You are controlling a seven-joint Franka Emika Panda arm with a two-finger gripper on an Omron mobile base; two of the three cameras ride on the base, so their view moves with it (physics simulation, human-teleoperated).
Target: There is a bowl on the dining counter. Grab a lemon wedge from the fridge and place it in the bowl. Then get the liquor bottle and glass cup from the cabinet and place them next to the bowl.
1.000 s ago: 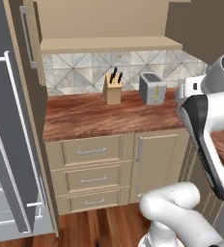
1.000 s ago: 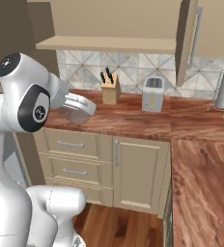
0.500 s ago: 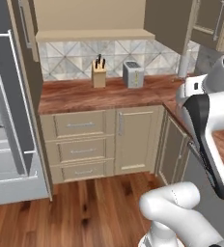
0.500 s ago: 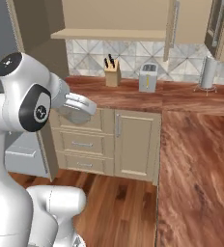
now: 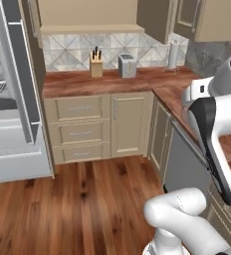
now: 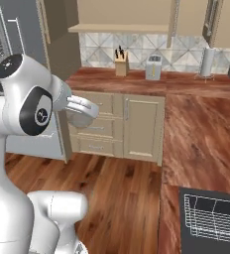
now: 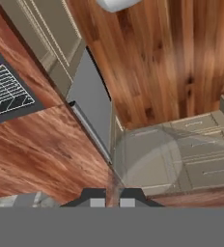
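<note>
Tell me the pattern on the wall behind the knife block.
Pale grey-and-beige diamond tiles, clearest in the left base view.

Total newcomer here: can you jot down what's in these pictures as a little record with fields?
Place: kitchen, wood floor
Jaws: shut, seemingly on the rim of a clear cup
Worktop: knife block, toaster, paper roll
Far left: fridge
Beside the arm: black sink with a wire rack
</note>
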